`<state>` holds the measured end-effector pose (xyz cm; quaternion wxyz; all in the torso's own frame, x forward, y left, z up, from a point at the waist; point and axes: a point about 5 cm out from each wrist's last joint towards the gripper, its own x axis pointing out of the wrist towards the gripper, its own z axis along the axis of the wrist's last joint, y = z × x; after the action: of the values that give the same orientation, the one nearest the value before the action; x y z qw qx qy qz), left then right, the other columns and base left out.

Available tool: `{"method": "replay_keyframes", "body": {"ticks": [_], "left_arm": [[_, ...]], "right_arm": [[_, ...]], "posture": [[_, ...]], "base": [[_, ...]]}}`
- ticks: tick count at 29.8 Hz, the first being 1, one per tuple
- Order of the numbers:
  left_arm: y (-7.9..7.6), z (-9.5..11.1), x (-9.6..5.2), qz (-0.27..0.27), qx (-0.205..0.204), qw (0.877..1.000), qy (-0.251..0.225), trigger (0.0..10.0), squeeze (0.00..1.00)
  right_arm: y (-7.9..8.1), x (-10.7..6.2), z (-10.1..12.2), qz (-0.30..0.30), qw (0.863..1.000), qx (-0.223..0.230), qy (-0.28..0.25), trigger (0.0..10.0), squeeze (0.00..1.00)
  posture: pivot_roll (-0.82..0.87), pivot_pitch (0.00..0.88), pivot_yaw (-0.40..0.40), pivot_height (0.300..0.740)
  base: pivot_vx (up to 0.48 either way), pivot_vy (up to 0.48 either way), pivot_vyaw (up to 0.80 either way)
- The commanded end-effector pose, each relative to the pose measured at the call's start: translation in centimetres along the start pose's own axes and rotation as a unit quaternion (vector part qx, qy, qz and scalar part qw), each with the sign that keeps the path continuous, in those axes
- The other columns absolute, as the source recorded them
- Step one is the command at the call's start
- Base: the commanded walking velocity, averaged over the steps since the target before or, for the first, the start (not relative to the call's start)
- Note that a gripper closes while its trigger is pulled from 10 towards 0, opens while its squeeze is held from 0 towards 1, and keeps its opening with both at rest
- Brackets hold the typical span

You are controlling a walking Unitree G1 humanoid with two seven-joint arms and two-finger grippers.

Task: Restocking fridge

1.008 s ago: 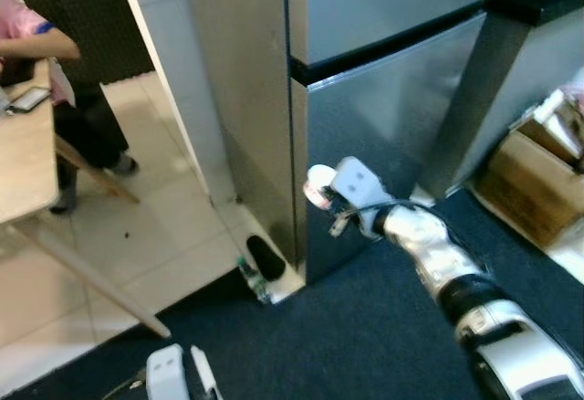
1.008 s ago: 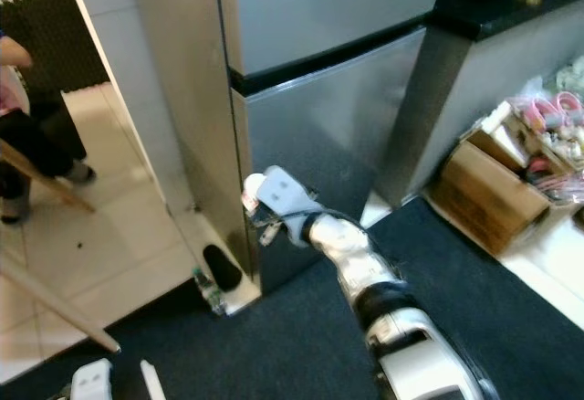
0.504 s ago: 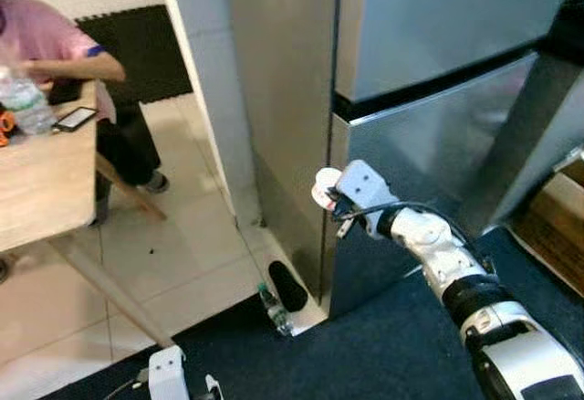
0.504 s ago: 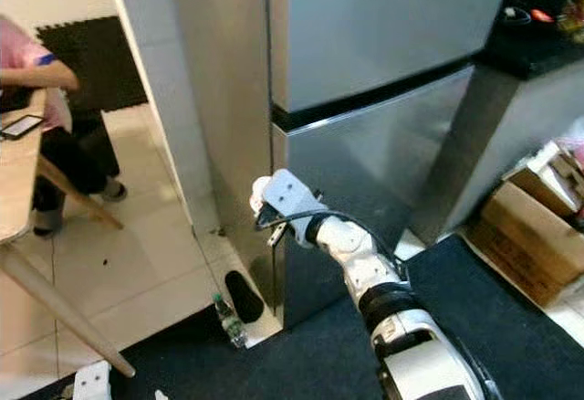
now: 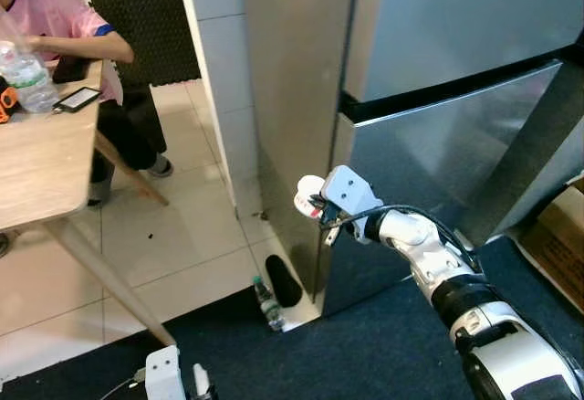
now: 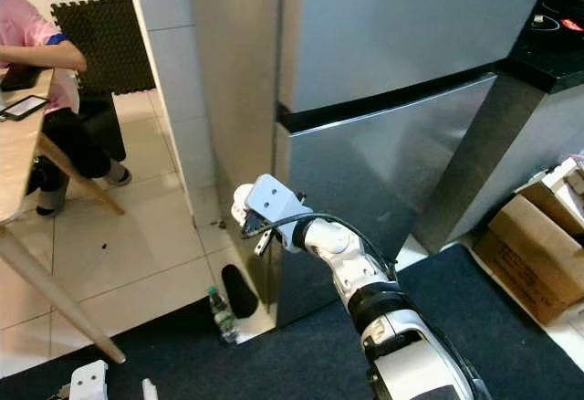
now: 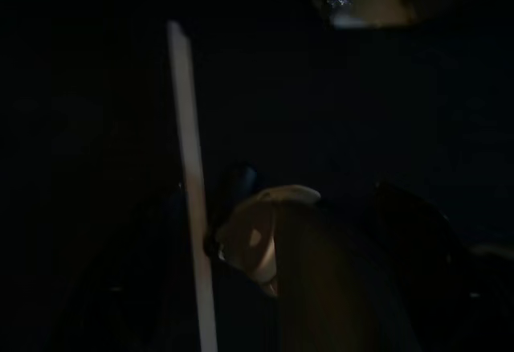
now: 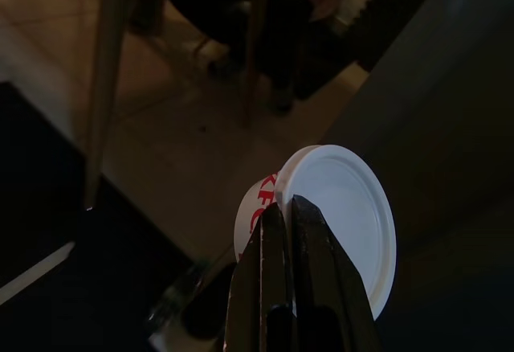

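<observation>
- Where the fridge [image 5: 429, 80] meets its left edge, the right pincer [image 8: 293, 215] is clamped tight on a white lidded cup [image 8: 337, 219]; doors closed
- Left pincer [image 5: 182, 384] low over the carpet; its fingers unreadable

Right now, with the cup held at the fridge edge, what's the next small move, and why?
Probably free a gripper first: the fridge doors look shut, and the right gripper is shut on the white lidded cup beside the lower door's edge. The left gripper hangs low, so it could likely reach for the door.
</observation>
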<state>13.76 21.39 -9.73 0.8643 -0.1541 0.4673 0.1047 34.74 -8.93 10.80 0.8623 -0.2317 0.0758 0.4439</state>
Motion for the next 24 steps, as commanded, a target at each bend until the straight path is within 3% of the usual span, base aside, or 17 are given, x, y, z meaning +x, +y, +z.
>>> {"method": "replay_keyframes", "body": {"ticks": [1, 4, 18, 22, 24], "left_arm": [[0.1, -0.2, -0.1, 0.001, 0.000, 1.000, 0.003, 10.0, 0.00], [0.2, -0.2, -0.1, 0.004, -0.003, 1.000, 0.002, 10.0, 0.00], [0.2, 0.3, 0.0, 0.006, -0.006, 1.000, -0.009, 10.0, 0.00], [0.6, 2.2, 0.1, 0.019, -0.037, 0.998, -0.051, 10.0, 0.00], [0.6, 2.2, 0.1, 0.019, -0.037, 0.998, -0.051, 10.0, 0.00]], "right_arm": [[0.1, -0.4, -0.3, 0.020, 1.000, -0.006, 0.007, 10.0, 0.00], [0.2, -0.8, -0.9, 0.036, 0.999, -0.023, 0.024, 10.0, 0.00], [0.3, -1.4, -1.3, 0.064, 0.997, -0.029, 0.036, 10.0, 0.00], [-0.1, -1.7, -1.5, 0.051, 0.997, -0.034, 0.046, 10.0, 0.00], [-0.1, -1.7, -1.5, 0.051, 0.997, -0.034, 0.046, 10.0, 0.00]], "posture": [[-0.03, 0.000, 0.017, 0.740], [-0.03, 0.000, 0.017, 0.740], [-0.03, 0.000, 0.019, 0.740], [-0.03, 0.000, 0.020, 0.740], [-0.03, 0.000, 0.020, 0.740]], "base": [[0.000, -0.454, 0.00], [0.000, -0.285, 0.00], [0.000, 0.000, 0.00], [0.000, 0.000, 0.00], [0.000, 0.000, 0.00]]}}
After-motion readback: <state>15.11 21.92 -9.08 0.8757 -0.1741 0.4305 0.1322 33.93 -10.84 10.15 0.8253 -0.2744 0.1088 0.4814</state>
